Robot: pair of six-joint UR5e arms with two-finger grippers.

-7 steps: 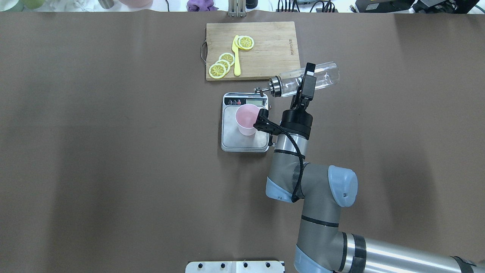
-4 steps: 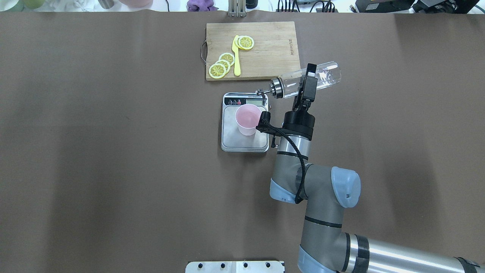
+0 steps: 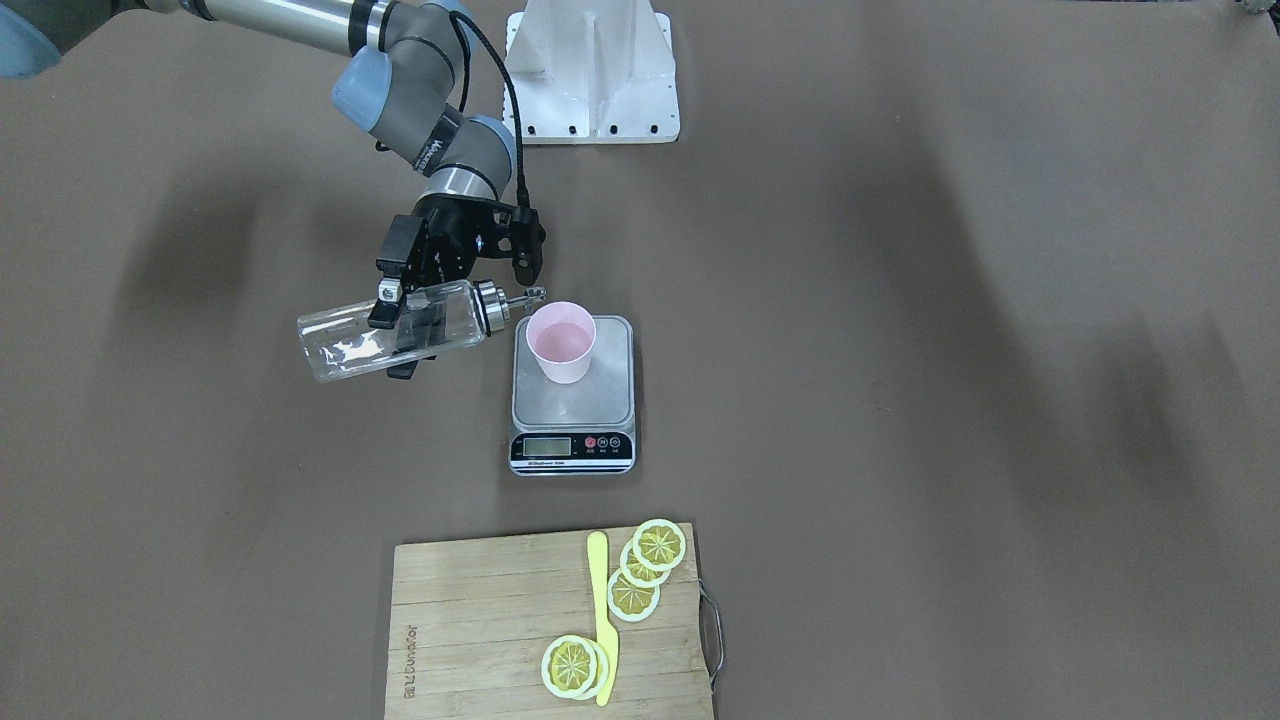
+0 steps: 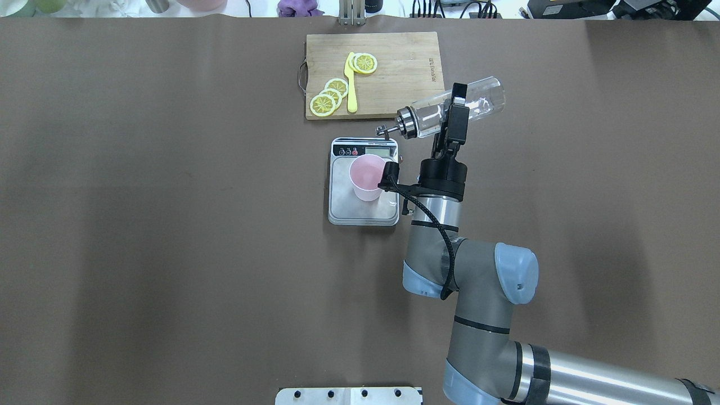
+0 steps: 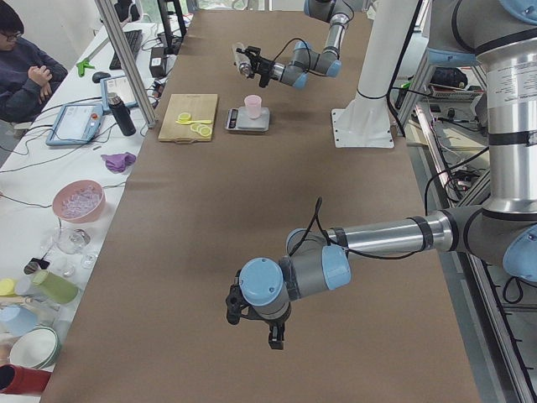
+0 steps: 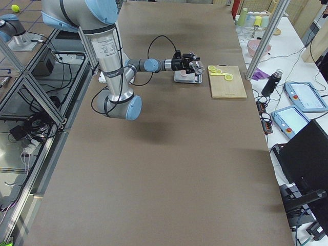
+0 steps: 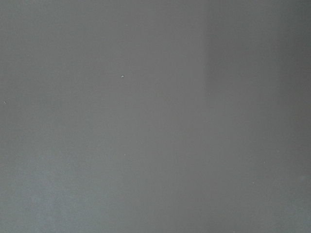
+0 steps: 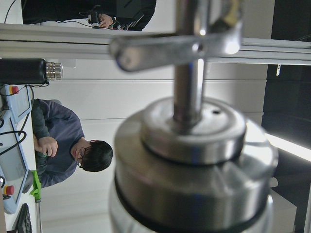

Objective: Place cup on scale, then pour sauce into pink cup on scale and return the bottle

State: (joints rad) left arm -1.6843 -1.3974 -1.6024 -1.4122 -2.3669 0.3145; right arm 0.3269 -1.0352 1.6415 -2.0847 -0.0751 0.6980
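The bench (image 4: 169,225) wore a matte brown cover, smooth and flat. Ahead of the right end effector (image 4: 457,108) and to its left lay a rectangular bamboo cutting board (image 4: 405,73) with a wire handle, its grain pale. Just to the left of that end effector sat the scale (image 4: 349,211), a small rectangle with a brushed steel platform and a black display strip. The right end effector was clamped around the middle of the bottle (image 4: 484,98), a slim clear glass cylinder held nearly level, metal pourer cap and thin spout aimed towards the cup (image 4: 367,177); its contents could not be made out through the glass. The cup, pale pink tapered plastic, stood upright on the platform, the spout tip near its rim; inside it only pink showed. On the board lay round yellow lemon slices (image 4: 323,104) and a thin yellow knife (image 4: 351,84). The left end effector (image 5: 256,323) hung over bare bench, well apart from everything; whether it was open could not be told.
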